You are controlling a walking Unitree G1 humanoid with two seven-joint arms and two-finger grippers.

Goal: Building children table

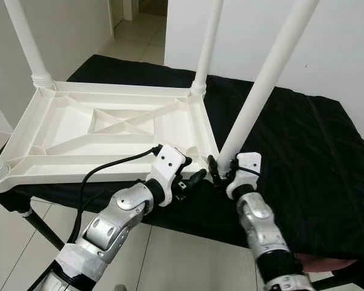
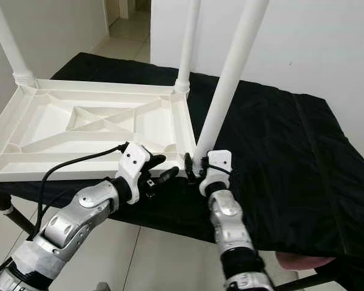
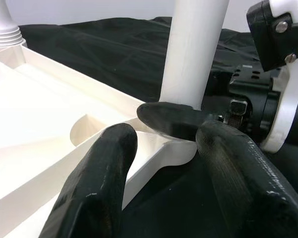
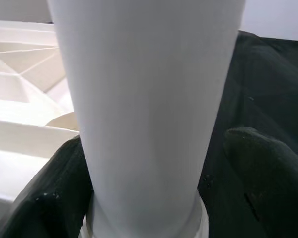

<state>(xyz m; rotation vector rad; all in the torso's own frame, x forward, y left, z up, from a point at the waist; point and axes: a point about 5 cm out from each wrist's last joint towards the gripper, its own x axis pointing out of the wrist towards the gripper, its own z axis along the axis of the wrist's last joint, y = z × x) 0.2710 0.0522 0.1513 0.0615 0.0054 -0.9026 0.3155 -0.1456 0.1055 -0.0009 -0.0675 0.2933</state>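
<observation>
Both end effectors work the near corner at six o'clock: right end effector [image 1: 221, 171] is open around the last leg [image 1: 255, 97], left end effector [image 1: 194, 180] released beside it. Upturned table [image 1: 103, 124] has the others fitted; this one looks unseated.

White table on black cloth
White tabletop [image 1: 109, 127] and white legs [image 1: 261, 85]; plain black cloth [image 1: 303, 157]; silver arms, black fingers [image 3: 97, 183]; pale tiled floor [image 1: 136, 39], white wall [image 1: 346, 54].
</observation>
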